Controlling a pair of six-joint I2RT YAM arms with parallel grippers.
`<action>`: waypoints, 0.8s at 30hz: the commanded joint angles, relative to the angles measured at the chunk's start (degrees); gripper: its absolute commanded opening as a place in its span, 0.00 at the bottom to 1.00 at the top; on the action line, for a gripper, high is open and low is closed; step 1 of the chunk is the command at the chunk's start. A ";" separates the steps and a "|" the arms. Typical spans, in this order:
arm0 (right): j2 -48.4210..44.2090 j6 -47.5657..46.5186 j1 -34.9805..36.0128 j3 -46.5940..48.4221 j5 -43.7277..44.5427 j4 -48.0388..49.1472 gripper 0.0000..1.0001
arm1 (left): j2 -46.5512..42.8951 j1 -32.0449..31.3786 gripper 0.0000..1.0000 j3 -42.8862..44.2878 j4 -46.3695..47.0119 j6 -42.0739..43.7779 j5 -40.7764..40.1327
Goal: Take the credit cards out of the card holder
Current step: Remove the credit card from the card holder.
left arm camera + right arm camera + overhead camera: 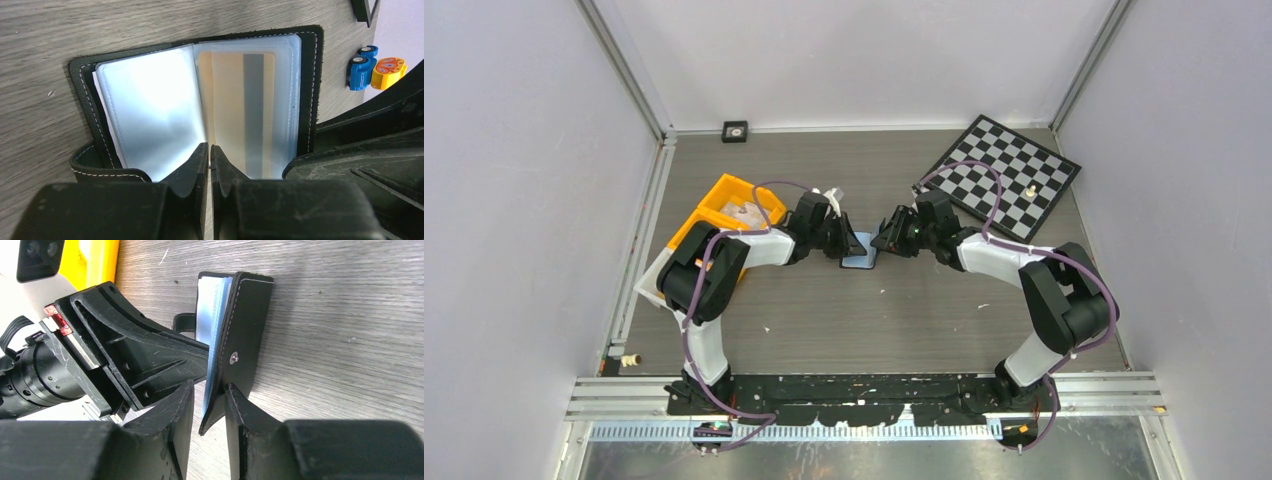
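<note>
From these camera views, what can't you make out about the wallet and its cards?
Card count: left wrist view shows one tan striped card in the black leather card holder; glare whitens the left clear sleeve.
Left gripper: its own shut fingers hide whether a sleeve is pinched.
Right gripper: straddles the cover flap; right wrist view leaves clamping unclear.
Top view: the grippers overlap the tiny holder.

You see card holder [247,315]: black leather-look, matt, pale stitching. Sleeves [150,110]: clear plastic, glossy. Credit card [235,100]: smooth, orange-tan. Table [150,20]: grey wood-grain, matt. Left gripper [209,146]: scratched black plastic. Bin [724,192], holder's 10 o'clock: smooth orange plastic.
</note>
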 commanded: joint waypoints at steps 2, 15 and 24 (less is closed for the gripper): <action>0.48 0.58 0.40 0.82 -1.57 3.61 0.31 | -0.71 0.14 0.08 1.58 0.62 -0.14 1.36; 1.45 0.78 0.35 0.75 -2.84 5.21 0.03 | -0.90 0.13 0.08 1.52 1.24 -0.90 2.62; 2.20 -0.70 0.40 1.88 -1.47 3.06 0.01 | -9.06 0.48 0.31 -3.17 2.42 -0.11 -3.77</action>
